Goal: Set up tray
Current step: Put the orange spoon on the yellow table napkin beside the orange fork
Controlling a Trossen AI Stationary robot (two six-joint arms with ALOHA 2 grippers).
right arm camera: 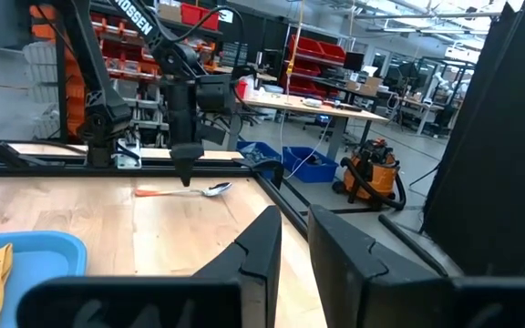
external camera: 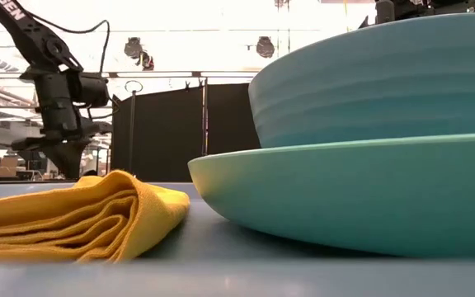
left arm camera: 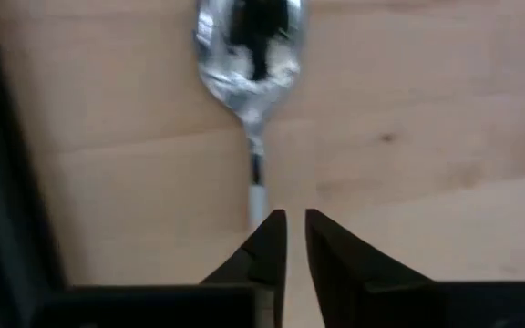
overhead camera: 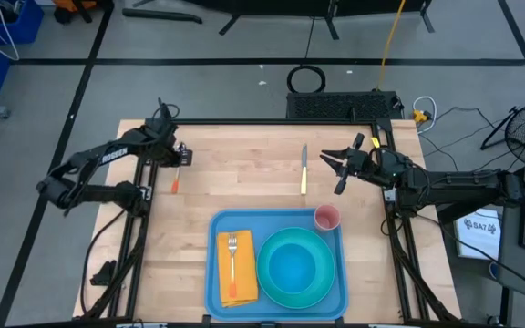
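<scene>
Folded yellow napkin and teal plate are filling the low view, both sitting in the light-blue tray at the counter's near edge, with a fork on the napkin, a teal bowl on the plate and a pink cup in the tray's corner. Left gripper is hanging over an orange-handled spoon, jaws nearly clenched, grasping nothing. Right gripper is waiting near a knife, jaws almost shut, empty.

Folded napkin beside plate (teal)
</scene>
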